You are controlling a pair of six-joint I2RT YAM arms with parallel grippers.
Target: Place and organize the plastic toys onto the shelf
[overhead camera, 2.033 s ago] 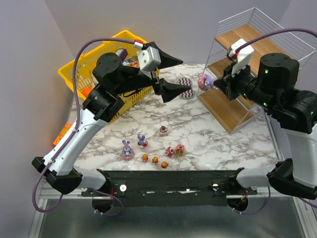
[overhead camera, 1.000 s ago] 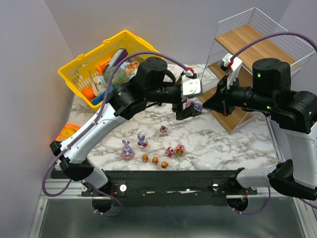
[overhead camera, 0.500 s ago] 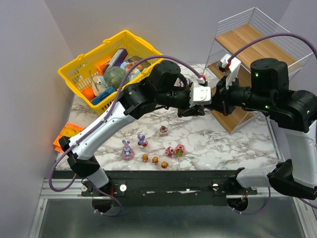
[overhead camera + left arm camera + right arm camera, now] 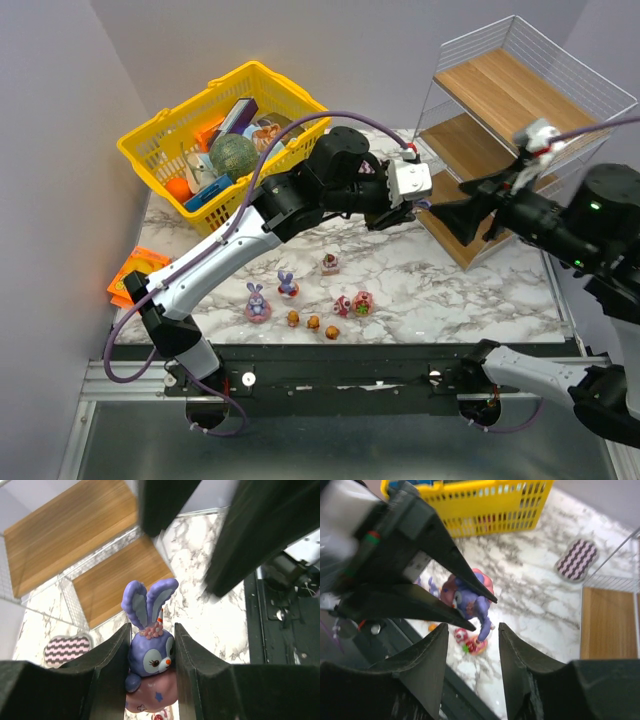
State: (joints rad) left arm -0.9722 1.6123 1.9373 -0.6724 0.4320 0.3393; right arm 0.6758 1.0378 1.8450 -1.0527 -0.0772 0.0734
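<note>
Marble tabletop [image 4: 420,290]: two bunnies [image 4: 257,300], three bears [image 4: 313,322]

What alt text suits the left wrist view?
A purple bunny is clamped between the left gripper's black fingers above the marble table. Beyond: the shelf's wooden boards, a zigzag pad, and the blurred, open right gripper.

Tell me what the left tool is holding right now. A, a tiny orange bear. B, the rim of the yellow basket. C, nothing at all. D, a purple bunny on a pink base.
D: the left wrist view shows the purple bunny on its pink base, clamped upright in the left tool with its ears sticking up past the jaws.
</note>
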